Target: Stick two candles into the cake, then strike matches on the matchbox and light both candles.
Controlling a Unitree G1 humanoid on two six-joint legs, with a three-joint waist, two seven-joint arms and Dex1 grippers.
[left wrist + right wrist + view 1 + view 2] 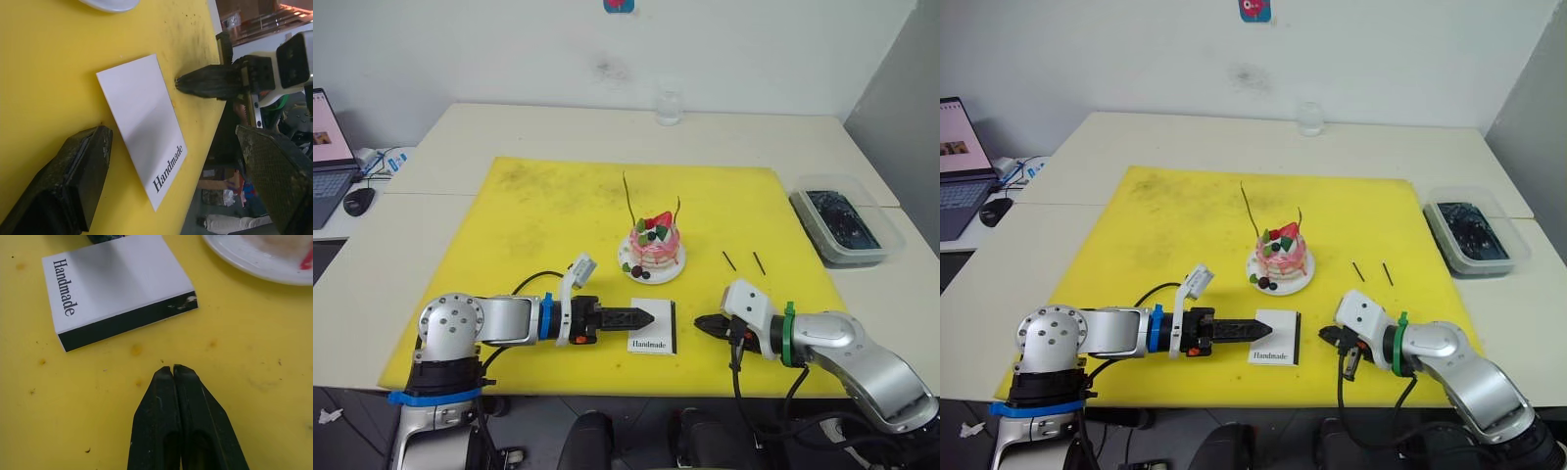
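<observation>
A: Near edge of the yellow mat (548, 211) logged first. The left gripper (644, 316) is seen low over the mat, its tips at the matchbox (653, 327); in the left wrist view its fingers (73, 181) are spread wide, the box lying between them, nothing pinched.

B: And the right gripper (702, 322)?

A: Recorded just beside the box's black strip edge, apart from it. In the right wrist view its fingers (161, 421) are pressed together, nothing held.

B: Position of the matchbox?

A: Flat on the mat, "Handmade" face up, between the two grippers and just in front of the cake (655, 245).

B: Progress to be entered?

A: The candles (628, 200) are seen standing upright out of the cake, one at each side of the topping, so the first step is judged done. No flame can be made out. The matches (744, 261) lie side by side on the mat to the right of the cake, near but apart from it, untouched. Striking and lighting are judged still to do; a match must first be picked up.

B: Containers?

A: The cake rests on its white plate (674, 274). At the right, off the mat, a clear plastic tub (847, 227) is noted, with dark contents that cannot be identified. At the far table edge, a clear glass (669, 107); whether anything is in it cannot be told.
</observation>
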